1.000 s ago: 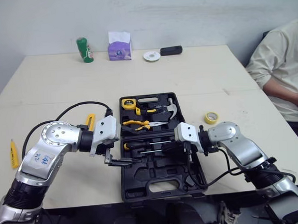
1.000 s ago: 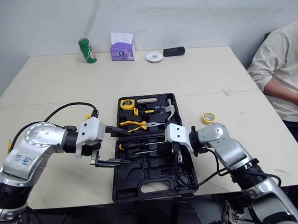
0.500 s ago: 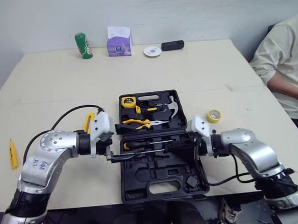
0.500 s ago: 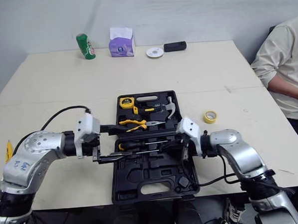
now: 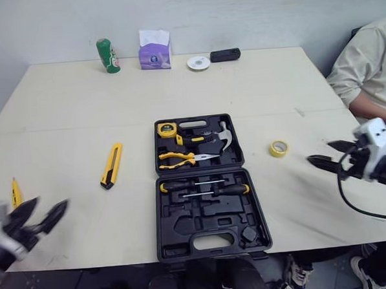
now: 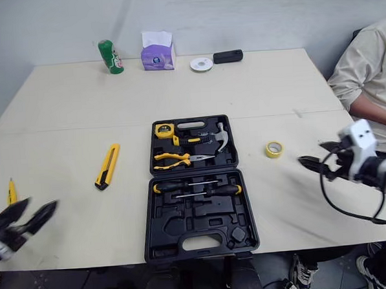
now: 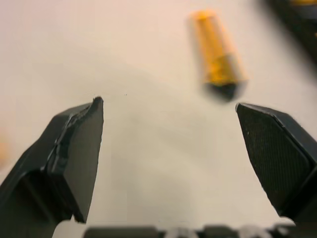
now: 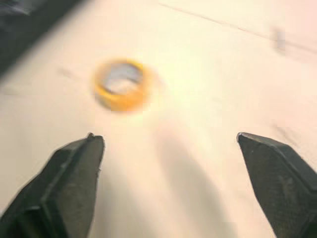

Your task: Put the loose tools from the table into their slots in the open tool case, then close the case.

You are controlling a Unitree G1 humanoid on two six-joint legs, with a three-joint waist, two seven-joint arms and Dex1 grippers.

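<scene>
Knife [image 5: 112,165] lengthwise near-far, black end toward robot | left, right jaws spread, empty

**Layout of the work surface.** We place the open tool case [image 5: 204,225] at the middle of the table [image 5: 67,99], towards its front edge. In the far half of the case lie the tape measure [image 5: 166,129], hammer [image 5: 222,135] and pliers [image 5: 183,159]. In the near half lie the screwdrivers [image 5: 208,191]. Left of the case we find the utility knife [image 5: 112,165], and further left a small tool [image 5: 15,192]. The roll of tape [image 5: 278,148] lies to the right. Along the back edge stand a can [image 5: 108,56], a tissue box [image 5: 154,49], a disc [image 5: 198,62] and a small box [image 5: 225,54]. A person [image 5: 370,64] sits at the right.
</scene>
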